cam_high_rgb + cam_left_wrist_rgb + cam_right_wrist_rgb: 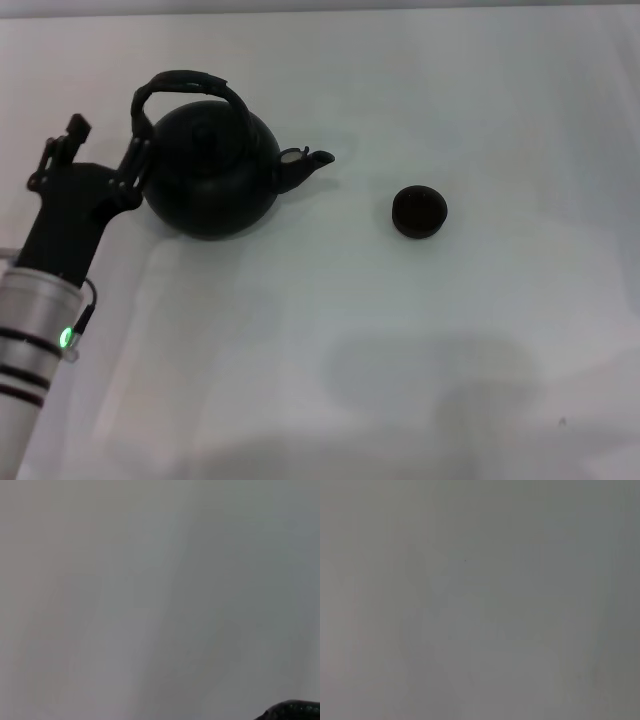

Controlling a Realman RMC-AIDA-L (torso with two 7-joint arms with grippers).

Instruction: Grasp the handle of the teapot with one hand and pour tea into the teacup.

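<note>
- White, plain table [420, 380] fills the head view; only two dark things stand on it.
- The teapot [210, 175] stands upright on the left part of the table, with its arched handle [185, 85] raised above the lid and its spout [305, 165] pointing toward the right.
- The teacup [419, 212] stands to the right of the spout, apart from it, with bare table between them. Whether there is tea in the cup I cannot tell, because the inside looks only dark.
- The left gripper [110, 160] is at the left side of the teapot, very near the base of the handle. One finger [138, 160] seems to touch or almost touch the pot; the other finger is further out, so the jaws look spread and they pinch nothing.
- The left wrist view shows only a small dark edge of the teapot [292, 711] in one corner.
- The right arm is not seen in the head view, and its wrist view shows only pale table.
- This scene fits a release after the pot was set down, not a reach toward the handle.
- For a grasp, I think the fingers should close around the arch itself, near its top, so that the heavy pot hangs balanced.
- A grip low on the side could let the pot swing.
</note>
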